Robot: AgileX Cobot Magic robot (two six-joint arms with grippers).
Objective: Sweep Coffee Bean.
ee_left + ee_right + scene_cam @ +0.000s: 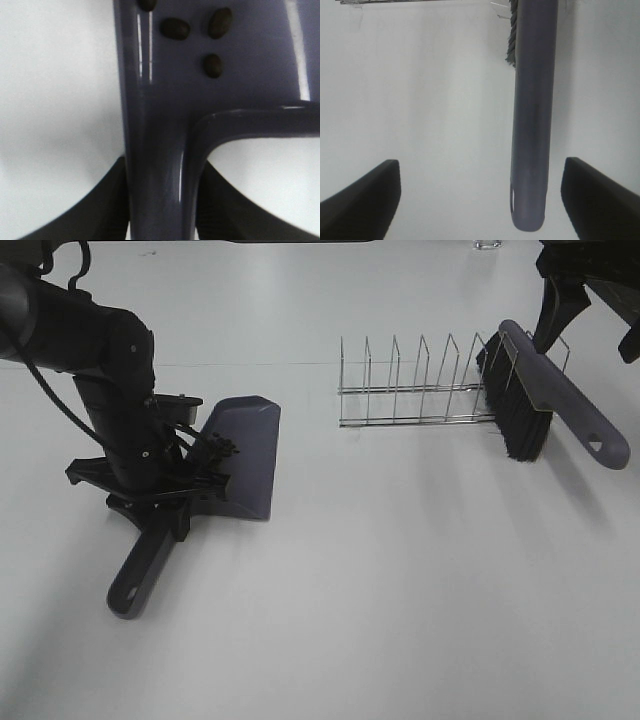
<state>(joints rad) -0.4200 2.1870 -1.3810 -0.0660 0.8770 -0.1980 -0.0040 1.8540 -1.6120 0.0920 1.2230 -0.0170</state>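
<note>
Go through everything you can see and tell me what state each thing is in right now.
Dustpan: flat on the table, handle clamped by the left hand.
Coffee beans: in the dustpan.
Brush: leaning against the wire rack, not gripped.
Right hand: open, its fingers well above the brush handle.

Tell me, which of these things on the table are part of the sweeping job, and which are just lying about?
Part of the job:
- coffee beans, lying in the dustpan
- dustpan, its handle clamped by the left gripper
- brush, leaning at the rack's end, with the open right gripper up above its handle, not touching

Just lying about:
- wire rack
</note>
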